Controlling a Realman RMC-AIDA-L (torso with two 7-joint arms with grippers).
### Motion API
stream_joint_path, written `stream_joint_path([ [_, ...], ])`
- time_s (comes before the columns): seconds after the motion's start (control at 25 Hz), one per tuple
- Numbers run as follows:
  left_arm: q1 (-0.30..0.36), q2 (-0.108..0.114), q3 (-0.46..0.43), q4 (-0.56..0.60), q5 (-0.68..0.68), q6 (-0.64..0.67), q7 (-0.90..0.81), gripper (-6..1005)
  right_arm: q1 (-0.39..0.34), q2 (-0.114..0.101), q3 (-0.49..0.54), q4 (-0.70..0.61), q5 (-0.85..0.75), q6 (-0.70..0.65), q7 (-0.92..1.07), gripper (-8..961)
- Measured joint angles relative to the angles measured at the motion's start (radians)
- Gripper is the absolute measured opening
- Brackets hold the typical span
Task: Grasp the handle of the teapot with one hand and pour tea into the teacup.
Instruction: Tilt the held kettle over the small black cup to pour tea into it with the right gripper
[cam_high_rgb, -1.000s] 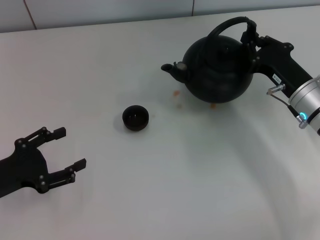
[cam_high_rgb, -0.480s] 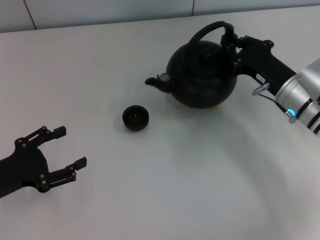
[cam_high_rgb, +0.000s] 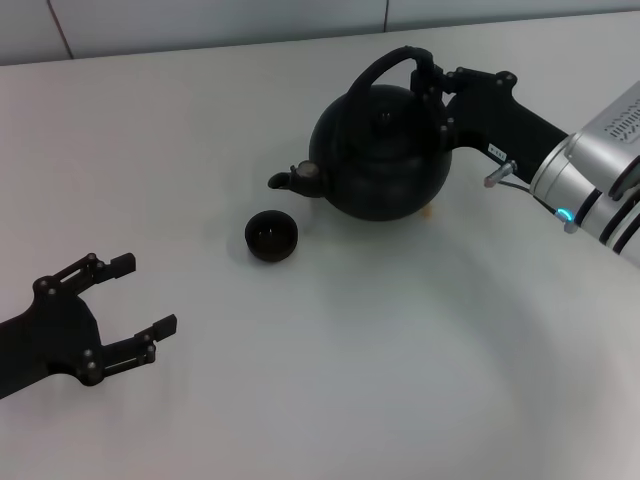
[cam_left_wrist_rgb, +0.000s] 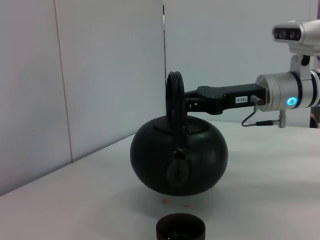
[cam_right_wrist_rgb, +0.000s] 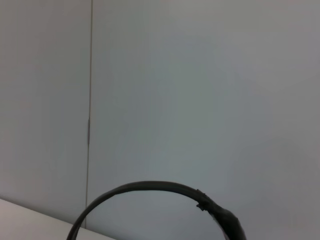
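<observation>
In the head view, the right gripper (cam_high_rgb: 432, 80) was clamped on the handle (cam_high_rgb: 385, 68), carrying the teapot (cam_high_rgb: 378, 152) near the desk's far edge, its spout just beside the teacup (cam_high_rgb: 271, 236). The left gripper (cam_high_rgb: 125, 310) idled open at the near left corner.

The left wrist view showed the teapot (cam_left_wrist_rgb: 179, 160) lifted clear of the desk, behind the teacup (cam_left_wrist_rgb: 180, 228).

The right wrist view showed only the handle (cam_right_wrist_rgb: 165, 200).

Next, I judged, came centring the spout and tilting.

The round black teapot (cam_high_rgb: 381, 152) looks like matt cast iron, faintly sheened (its arched black handle (cam_high_rgb: 385, 66) equally dull). The small black cup (cam_high_rgb: 271, 236) is matt. The white table (cam_high_rgb: 350, 380) is smooth; the wrist's silver cylinder (cam_high_rgb: 600, 160) looks like brushed metal.
</observation>
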Motion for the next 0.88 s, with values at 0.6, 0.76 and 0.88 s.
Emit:
stream_joint_path([
  [0.6, 0.001, 0.000, 0.000, -0.001, -0.002, -0.002, 0.001, 855, -0.005, 0.003, -0.074, -0.084, 0.000, -0.011, -0.011, 91],
  [0.76, 0.001, 0.000, 0.000, -0.001, -0.007, -0.002, 0.001, 855, -0.008, 0.004, -0.094, -0.110, 0.000, -0.012, -0.013, 91],
  [0.88, 0.001, 0.000, 0.000, -0.001, -0.007, -0.002, 0.001, 854, -0.008, 0.005, -0.100, -0.119, 0.000, -0.012, -0.017, 91],
])
